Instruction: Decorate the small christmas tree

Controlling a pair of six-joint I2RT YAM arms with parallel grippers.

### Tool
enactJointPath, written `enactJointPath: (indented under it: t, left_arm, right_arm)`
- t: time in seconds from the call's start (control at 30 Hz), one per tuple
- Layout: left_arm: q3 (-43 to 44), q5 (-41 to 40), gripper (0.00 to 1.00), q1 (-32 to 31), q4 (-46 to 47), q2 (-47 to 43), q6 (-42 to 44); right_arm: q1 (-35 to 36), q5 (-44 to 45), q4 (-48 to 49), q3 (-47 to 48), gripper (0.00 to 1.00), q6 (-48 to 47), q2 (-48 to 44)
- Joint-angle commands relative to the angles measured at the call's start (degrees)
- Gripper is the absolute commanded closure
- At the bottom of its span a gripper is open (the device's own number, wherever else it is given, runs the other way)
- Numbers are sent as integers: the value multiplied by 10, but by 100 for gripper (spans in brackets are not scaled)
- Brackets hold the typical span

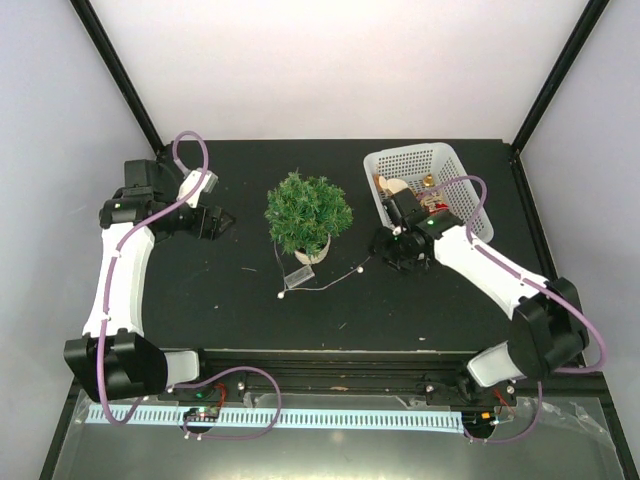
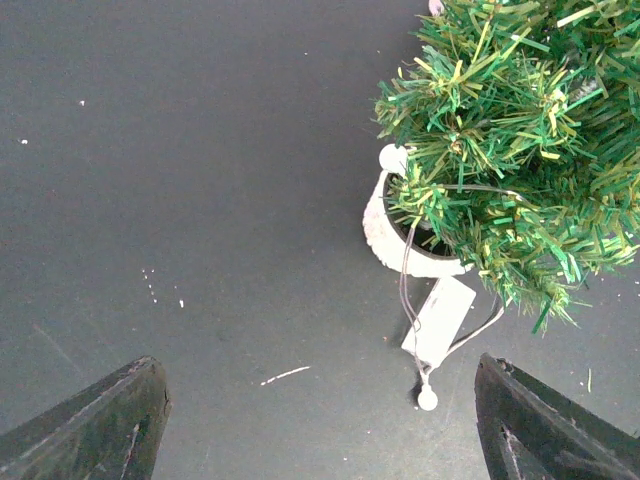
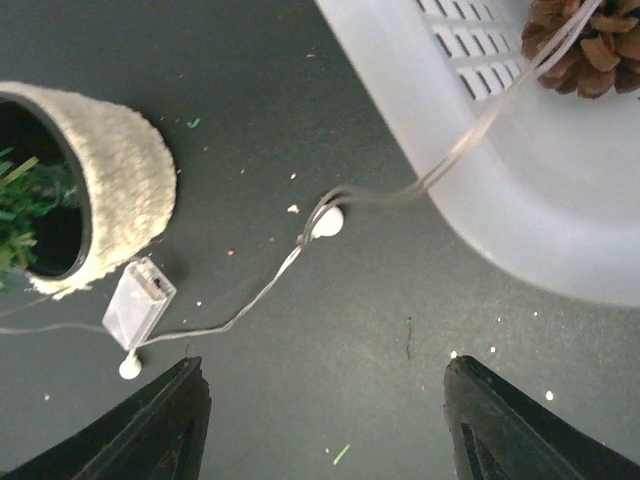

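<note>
The small christmas tree stands mid-table in a beige pot; it also shows in the left wrist view. A light string with white bulbs and a clear battery box lies in front of the pot, its wire running into the white basket. My left gripper is open and empty, left of the tree. My right gripper is open and empty above the wire, between the pot and the basket.
The white basket at the back right holds a pinecone and other ornaments. Black frame posts rise at the back corners. The table's front edge runs along the arm bases.
</note>
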Motion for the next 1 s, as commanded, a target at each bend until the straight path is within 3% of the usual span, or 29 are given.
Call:
enactJointPath:
  t: [0.0, 0.37, 0.73, 0.9, 0.97]
  left_arm:
    - [-7, -12, 16, 7, 2, -24, 3]
    - [-24, -6, 16, 18, 2, -35, 14]
    - [-37, 6, 15, 26, 3, -45, 27]
    - [-42, 13, 16, 28, 7, -46, 25]
    - [-44, 15, 15, 29, 8, -47, 24]
  right_arm:
    - [2, 34, 30, 4, 34, 23, 26]
    - [2, 66, 47, 44, 44, 40, 91]
    - [2, 69, 53, 48, 90, 54, 94]
    - [2, 75, 49, 45, 99, 51, 97]
    - [2, 71, 50, 47, 96, 46, 102]
